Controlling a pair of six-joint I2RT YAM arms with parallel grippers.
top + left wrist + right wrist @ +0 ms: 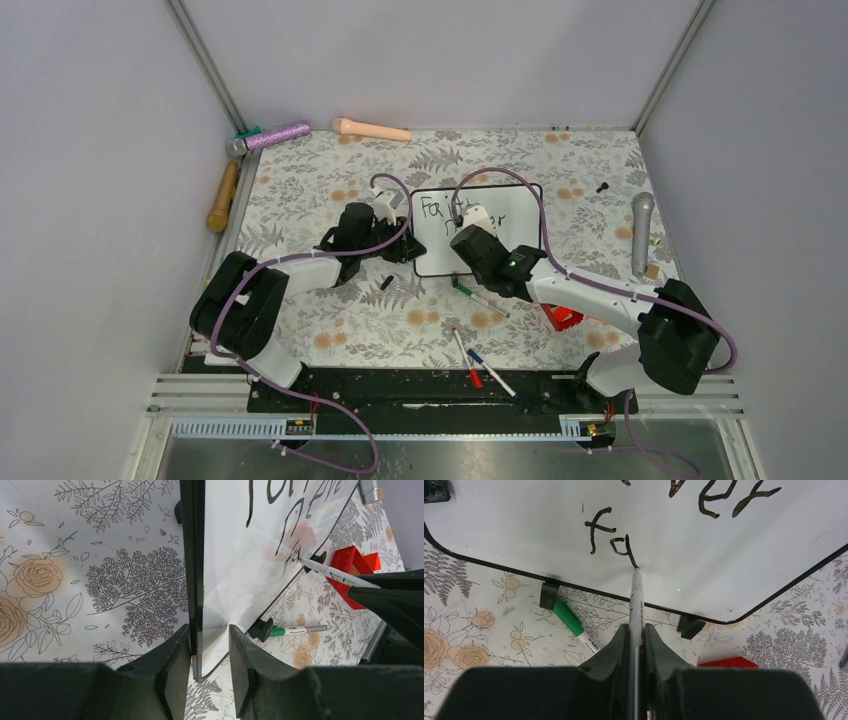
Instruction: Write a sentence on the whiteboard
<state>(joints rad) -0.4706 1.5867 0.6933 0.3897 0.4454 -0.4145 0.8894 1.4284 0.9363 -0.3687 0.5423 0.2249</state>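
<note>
The whiteboard (520, 212) lies in the middle of the floral mat. The sentence (436, 210) reads "Fai…" and a second line, partly hidden by the right arm. In the right wrist view the whiteboard (724, 555) shows "ver" above and "fa" (609, 537) on a lower line. My right gripper (636, 630) is shut on a black marker (637, 595), its tip touching the board at the end of "fa". My left gripper (210, 632) is shut on the whiteboard's (240, 555) left near corner. In the top view the left gripper (405, 245) is at the board's left edge and the right gripper (463, 232) is over it.
A green marker (478, 297) lies just in front of the board, with red (466, 357) and blue (492, 372) markers nearer. A red block (563, 318) sits under the right arm. A grey microphone (641, 232) lies right. Toys (272, 136) lie at the back left.
</note>
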